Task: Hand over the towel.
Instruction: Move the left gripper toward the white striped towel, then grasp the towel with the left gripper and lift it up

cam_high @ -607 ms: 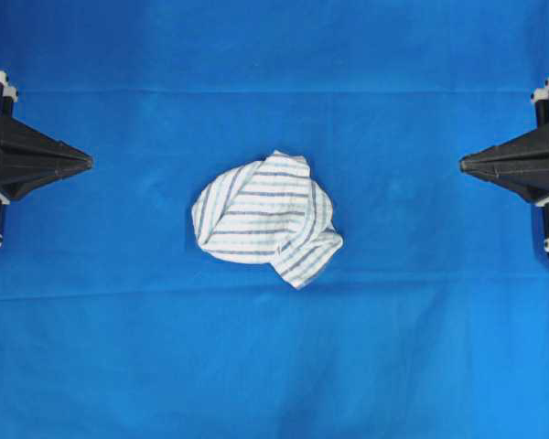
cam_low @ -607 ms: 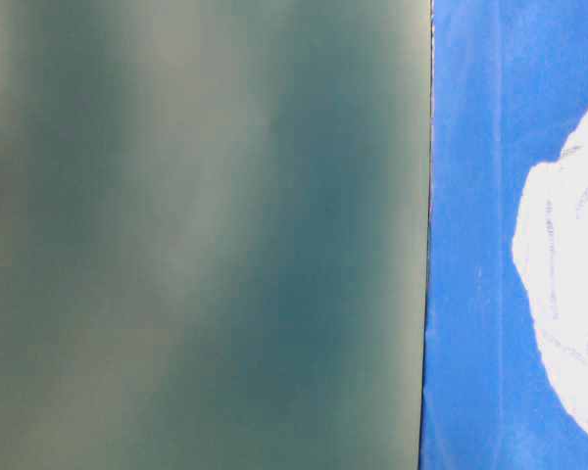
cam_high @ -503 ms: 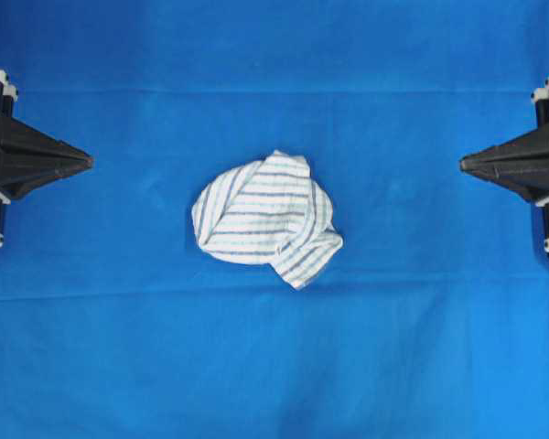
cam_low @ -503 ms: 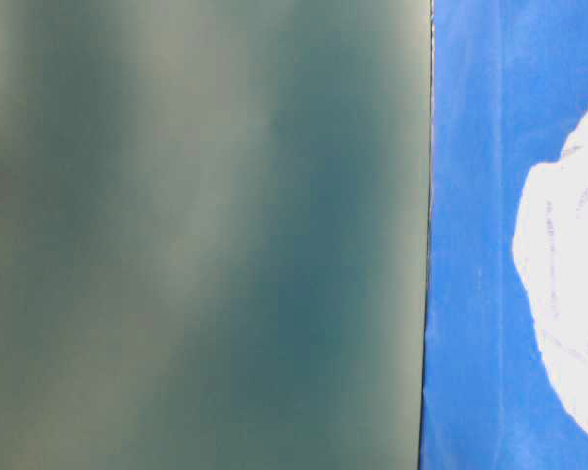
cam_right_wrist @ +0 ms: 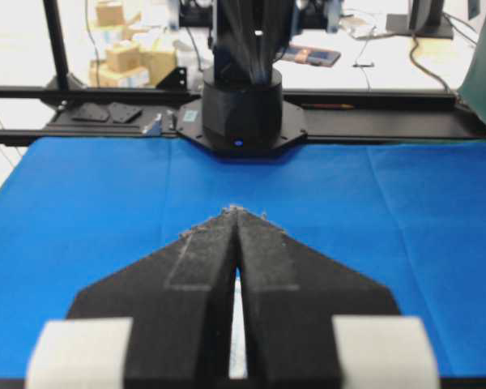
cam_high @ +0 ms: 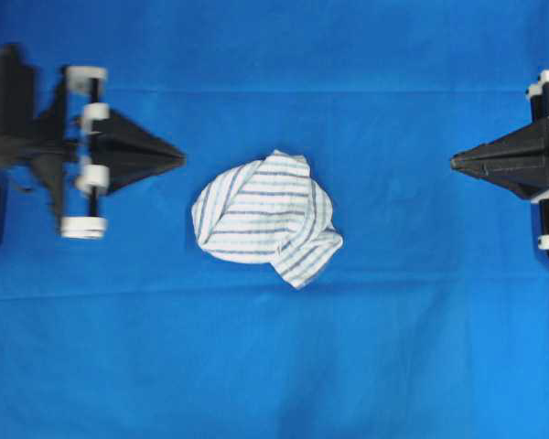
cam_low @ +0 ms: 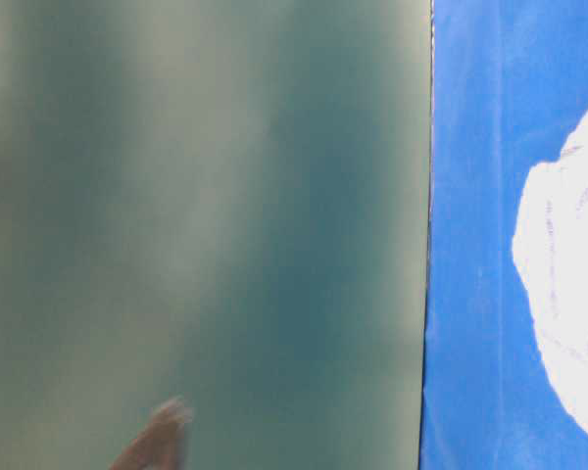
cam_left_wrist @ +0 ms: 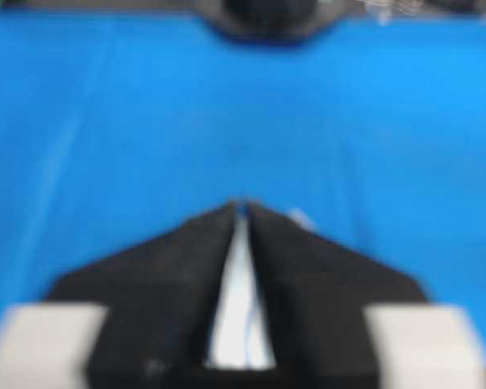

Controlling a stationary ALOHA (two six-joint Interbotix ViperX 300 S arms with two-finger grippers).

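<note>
The towel [cam_high: 267, 218], a crumpled white cloth with thin blue-grey stripes, lies on the blue sheet [cam_high: 274, 366] at the middle of the overhead view. It shows as a white blur at the right edge of the table-level view [cam_low: 568, 304]. My left gripper [cam_high: 181, 155] is shut and empty, its tips a short way left of the towel. In the left wrist view [cam_left_wrist: 243, 207] the towel shows white through the slit behind the closed tips. My right gripper [cam_high: 454, 163] is shut and empty at the right edge, well apart from the towel. Its tips meet in the right wrist view [cam_right_wrist: 236, 212].
The blue sheet covers the whole table. The other arm's black base [cam_right_wrist: 243, 105] stands at the far end in the right wrist view, with a black rail [cam_right_wrist: 389, 97] behind it. A grey-green panel [cam_low: 201, 235] fills the left of the table-level view.
My left gripper has moved right, from the left edge to just beside the towel. My right gripper has shifted slightly left. The towel has not moved.
</note>
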